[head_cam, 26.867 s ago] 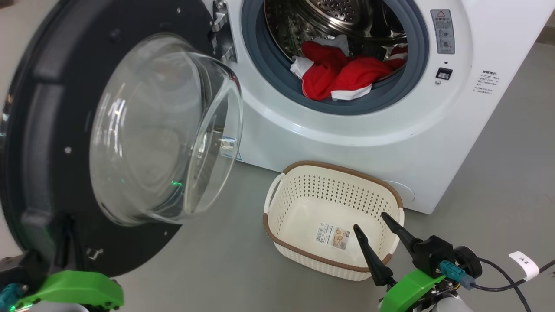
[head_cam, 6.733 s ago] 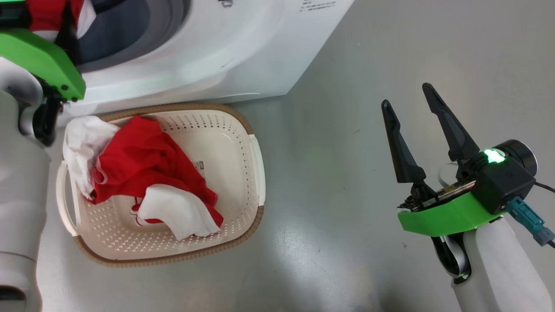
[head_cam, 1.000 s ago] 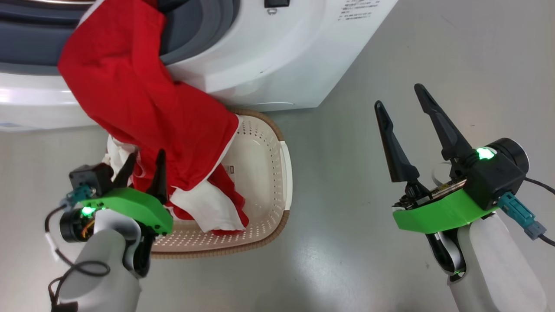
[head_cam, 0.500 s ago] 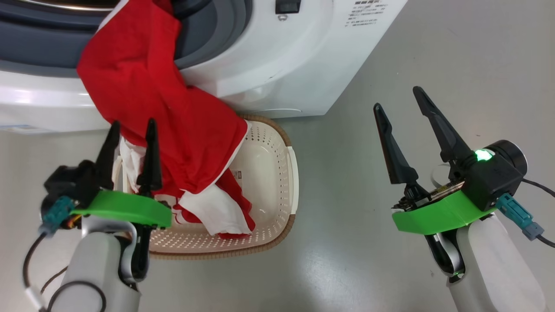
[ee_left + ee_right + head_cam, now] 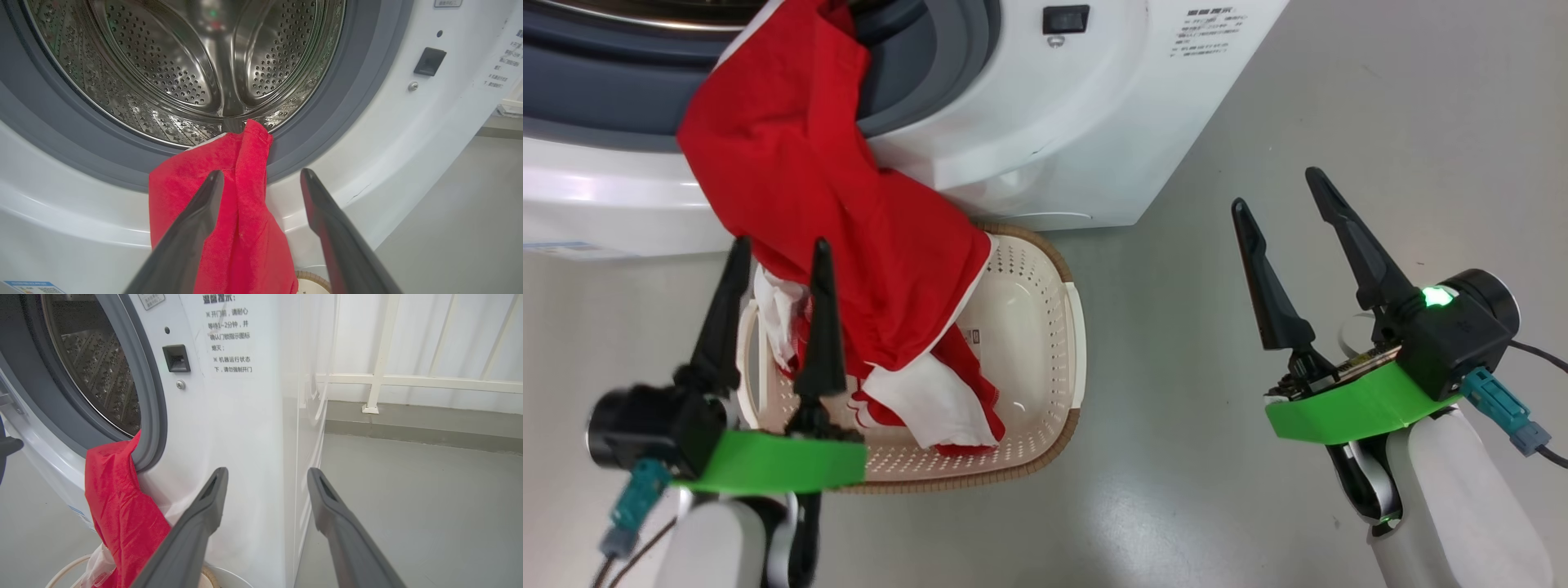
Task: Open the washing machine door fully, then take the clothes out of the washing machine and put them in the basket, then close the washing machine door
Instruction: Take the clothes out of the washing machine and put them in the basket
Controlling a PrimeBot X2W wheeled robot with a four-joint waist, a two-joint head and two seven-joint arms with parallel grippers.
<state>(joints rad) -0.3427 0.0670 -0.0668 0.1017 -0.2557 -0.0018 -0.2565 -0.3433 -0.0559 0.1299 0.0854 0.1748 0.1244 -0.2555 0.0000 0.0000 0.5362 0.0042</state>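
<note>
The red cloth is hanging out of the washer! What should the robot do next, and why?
Probably reach the open left gripper forward, pinch the red garment and pull it free. Its top end lies over the grey door ring, while the rest drapes into the basket.

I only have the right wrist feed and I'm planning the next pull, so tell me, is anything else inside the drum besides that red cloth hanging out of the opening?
Observer: No. In the left wrist view the drum is bare, and only the top end of the clothes hooks over its lip.
Operator: Is the left gripper holding that cloth?
Observer: No. In the head view the left gripper is open and grips nothing.
Operator: Where does the low end land?
Observer: Inside the basket, on more red and white cloth lying there.
</note>
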